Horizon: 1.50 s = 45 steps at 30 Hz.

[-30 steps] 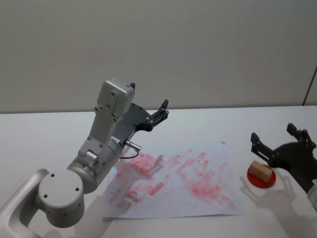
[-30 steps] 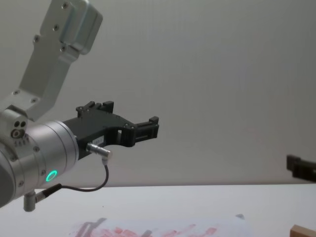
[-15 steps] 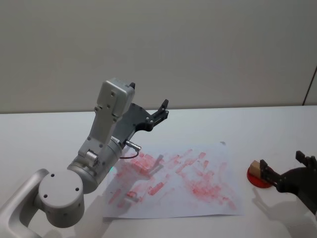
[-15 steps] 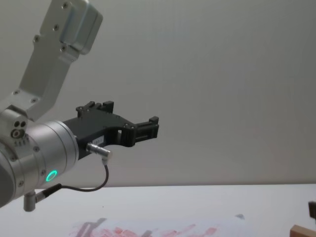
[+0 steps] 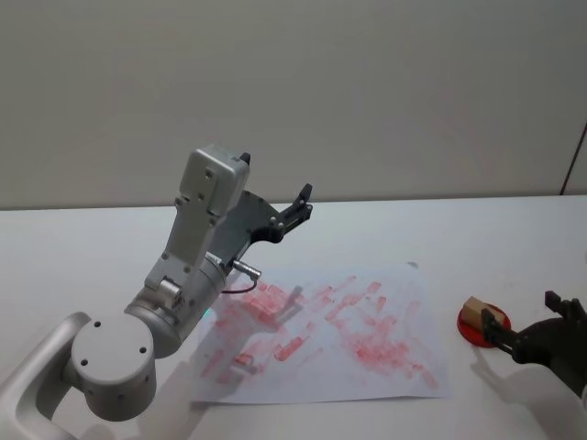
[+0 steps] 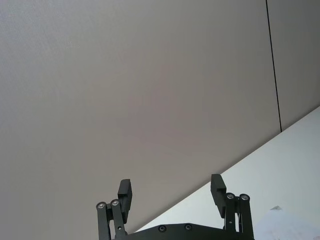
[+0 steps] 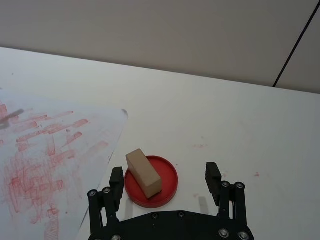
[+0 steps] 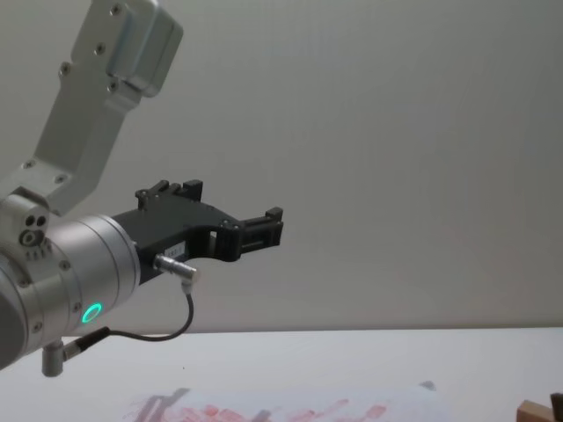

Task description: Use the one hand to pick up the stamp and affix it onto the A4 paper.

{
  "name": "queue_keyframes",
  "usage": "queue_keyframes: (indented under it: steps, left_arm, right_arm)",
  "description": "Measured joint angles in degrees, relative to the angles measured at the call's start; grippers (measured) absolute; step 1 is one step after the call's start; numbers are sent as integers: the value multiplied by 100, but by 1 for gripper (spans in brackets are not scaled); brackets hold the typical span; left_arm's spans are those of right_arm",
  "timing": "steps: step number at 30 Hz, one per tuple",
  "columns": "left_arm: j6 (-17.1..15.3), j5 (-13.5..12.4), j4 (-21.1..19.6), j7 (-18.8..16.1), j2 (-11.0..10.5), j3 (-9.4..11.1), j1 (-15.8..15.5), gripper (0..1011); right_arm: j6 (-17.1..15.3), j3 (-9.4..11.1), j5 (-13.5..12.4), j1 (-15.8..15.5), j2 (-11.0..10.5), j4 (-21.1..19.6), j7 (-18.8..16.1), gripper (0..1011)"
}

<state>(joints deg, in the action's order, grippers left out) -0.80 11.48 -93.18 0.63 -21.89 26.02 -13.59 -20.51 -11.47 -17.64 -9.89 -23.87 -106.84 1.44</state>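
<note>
Approach is my step: right gripper (image 5: pixel 522 314), fingers spread, hangs at 4 o'clock of the stamp (image 5: pixel 477 312), which lies on a red pad (image 5: pixel 471 332) at 3 o'clock of the paper (image 5: pixel 303 376). Next, I judge, I straddle the stamp and close. Left gripper (image 5: pixel 301 203), also spread, sits parked high at the paper's 11 o'clock.

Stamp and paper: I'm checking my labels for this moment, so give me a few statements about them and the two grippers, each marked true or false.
1. The stamp lies on the red dish. True.
2. The right gripper is shut on the stamp. False: its jaws are open and the stamp is not gripped.
3. The A4 paper is blank. False: smudgy red marks cover much of it.
4. The left gripper is open and held up in the air. True.
</note>
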Motion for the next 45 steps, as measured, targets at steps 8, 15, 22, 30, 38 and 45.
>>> queue_keyframes:
  steps: [8, 15, 22, 30, 38, 45]
  left_arm:
    - [0, 0, 0, 0, 0, 0, 0, 1001]
    - [0, 0, 0, 0, 0, 0, 0, 1001]
    - [0, 0, 0, 0, 0, 0, 0, 1001]
    - [0, 0, 0, 0, 0, 0, 0, 1001]
    - [0, 0, 0, 0, 0, 0, 0, 1001]
    - [0, 0, 0, 0, 0, 0, 0, 1001]
  right_arm:
    - [-162, -6, 115, 253, 72, 290, -302, 1001]
    - [-269, -43, 223, 492, 163, 582, -591, 1001]
    - [-322, -66, 284, 629, 221, 750, -750, 965]
    - [-358, -81, 321, 711, 254, 850, -850, 763]
    - [-372, -88, 341, 757, 273, 908, -906, 508]
    - [-382, -93, 352, 782, 283, 938, -933, 274]
